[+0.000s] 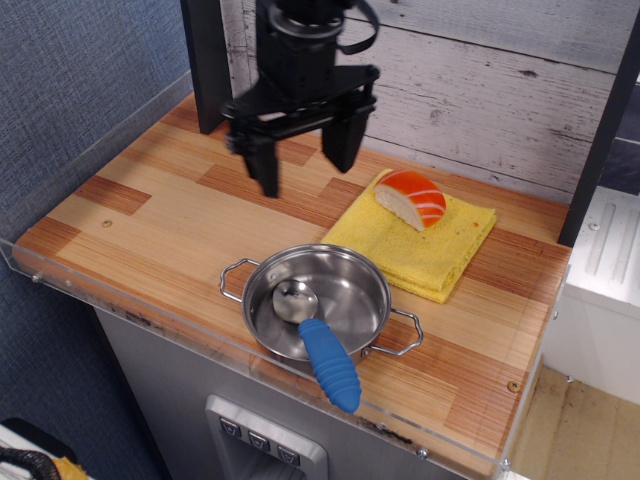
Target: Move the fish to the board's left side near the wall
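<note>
The fish [412, 198], an orange toy salmon sushi with white stripes on a cream base, lies on a yellow cloth [415, 243] at the right back of the wooden board [160, 215]. My black gripper [305, 157] hangs open and empty above the board's middle back, just left of the cloth and the fish, close to the wall. Its two fingers point down, wide apart.
A steel pot [320, 300] with a blue-handled spoon [322, 355] in it stands at the front middle. A whitewashed plank wall [470, 80] runs along the back. A black post [206, 60] stands at the back left. A clear acrylic rim [120, 305] edges the front.
</note>
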{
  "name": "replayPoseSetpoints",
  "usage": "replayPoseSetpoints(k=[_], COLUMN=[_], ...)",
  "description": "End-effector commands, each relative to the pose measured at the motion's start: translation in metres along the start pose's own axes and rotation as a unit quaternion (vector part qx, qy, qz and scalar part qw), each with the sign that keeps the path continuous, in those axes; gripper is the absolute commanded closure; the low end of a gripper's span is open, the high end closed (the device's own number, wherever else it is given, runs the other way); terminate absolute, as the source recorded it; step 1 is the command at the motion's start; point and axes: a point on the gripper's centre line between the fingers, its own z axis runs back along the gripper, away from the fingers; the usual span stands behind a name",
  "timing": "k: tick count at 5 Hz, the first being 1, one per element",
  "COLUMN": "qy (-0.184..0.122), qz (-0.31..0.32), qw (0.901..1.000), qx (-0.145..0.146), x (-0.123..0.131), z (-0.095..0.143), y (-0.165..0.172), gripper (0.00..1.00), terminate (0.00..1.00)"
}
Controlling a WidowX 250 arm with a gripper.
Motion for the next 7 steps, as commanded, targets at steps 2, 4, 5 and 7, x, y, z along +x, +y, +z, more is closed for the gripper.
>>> replayPoseSetpoints(k=[2,4,5,7], qy=[0.034,0.026,0.037,0.038], qz=[-0.012,-0.012,-0.011,-0.005], qw=[0.9955,0.9949,0.9949,0.9973], qx=[-0.087,-0.097,-0.093,-0.063], x=[0.01,0.007,0.005,0.002], z=[-0.022,-0.026,-0.035,-0.043], y=[-0.071,-0.087,-0.091,-0.088], gripper=[0.0,0.0,0.0,0.0], terminate=[0.0,0.0,0.0,0.0])
